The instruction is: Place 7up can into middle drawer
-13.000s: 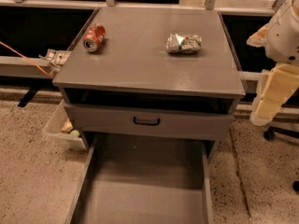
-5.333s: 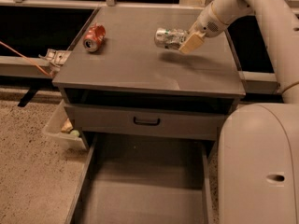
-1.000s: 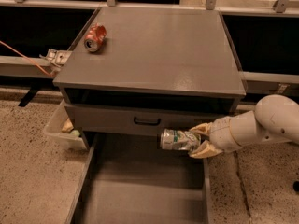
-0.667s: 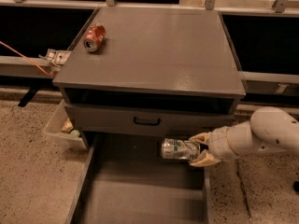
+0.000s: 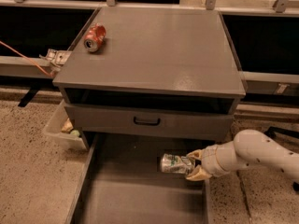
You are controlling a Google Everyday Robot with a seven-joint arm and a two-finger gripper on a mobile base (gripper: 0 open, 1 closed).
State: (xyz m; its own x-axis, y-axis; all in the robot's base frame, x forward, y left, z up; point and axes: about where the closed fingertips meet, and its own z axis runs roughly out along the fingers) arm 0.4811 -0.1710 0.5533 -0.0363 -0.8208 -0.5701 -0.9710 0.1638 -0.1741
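One can is at issue: the 7up can (image 5: 175,164), dented silver metal with green and white markings, is pinched at its right end between the two tan fingers of the gripper (image 5: 193,165). The gripper is carried in from the right on a smooth, rounded white arm (image 5: 261,150). The can is laid on its side, its long axis running roughly left to right, so that its body juts leftward from the gripper. It is held over the rear right part of the middle drawer (image 5: 135,197), a wide shallow grey tray with low walls and a plain flat floor. Whether the can is touching that floor cannot be told; it is judged to be just above it. A short lowering and a release are all that seems called for, though a round can set down sideways may be expected to roll. Above, a grey drawer front (image 5: 107,118) with a black handle (image 5: 146,121) is seen closed, and a red soda can (image 5: 95,36) is left lying on the matte grey bench (image 5: 163,50).
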